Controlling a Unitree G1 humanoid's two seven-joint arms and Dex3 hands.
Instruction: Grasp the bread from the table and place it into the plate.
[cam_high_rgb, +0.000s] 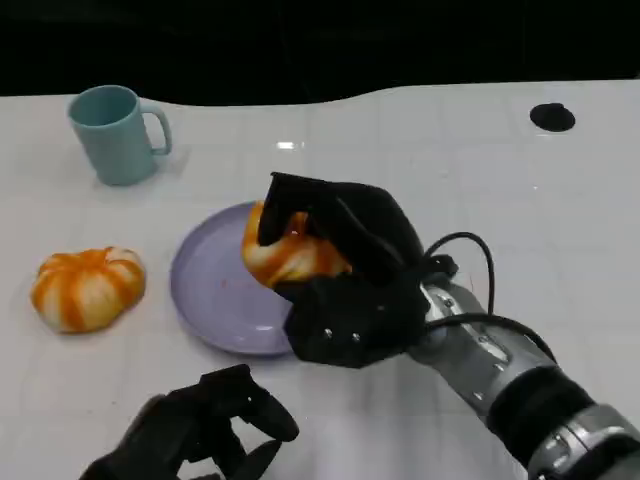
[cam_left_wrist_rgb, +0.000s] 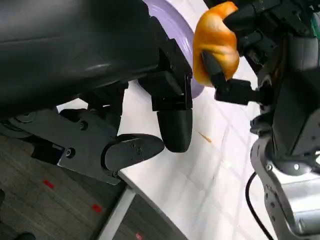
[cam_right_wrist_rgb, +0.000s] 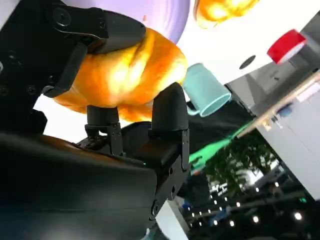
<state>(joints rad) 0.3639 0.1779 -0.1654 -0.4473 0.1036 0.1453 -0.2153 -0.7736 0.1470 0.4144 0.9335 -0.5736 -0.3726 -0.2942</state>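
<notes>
A piece of bread (cam_high_rgb: 290, 255) is gripped by the right hand (cam_high_rgb: 345, 265), whose black fingers (cam_high_rgb: 300, 200) are wrapped over its top and far side while the palm lies on its near right. In the head view the bread is seen over the right part of the lilac plate (cam_high_rgb: 215, 290), inside the rim; whether it is touching the plate surface cannot be told. In the right wrist view the same bread (cam_right_wrist_rgb: 122, 75) is shown clamped between fingers (cam_right_wrist_rgb: 170, 112) on both sides, with the plate (cam_right_wrist_rgb: 150, 15) just behind it. In the left wrist view the bread (cam_left_wrist_rgb: 215, 42) is seen held by the right hand (cam_left_wrist_rgb: 250, 55) beside the plate edge (cam_left_wrist_rgb: 180, 30).

The left hand (cam_high_rgb: 195, 435) is held low at the near edge of the white table (cam_high_rgb: 480, 180), to the near left of the plate and well apart from the bread. Its fingers are curled loosely and nothing is held in them.

A second piece of bread (cam_high_rgb: 88, 288) is lying on the table to the left of the plate, apart from it. A teal mug (cam_high_rgb: 115, 133) is standing upright at the far left, with its handle turned to the right. A small black disc (cam_high_rgb: 552, 117) is set in the table at the far right.
</notes>
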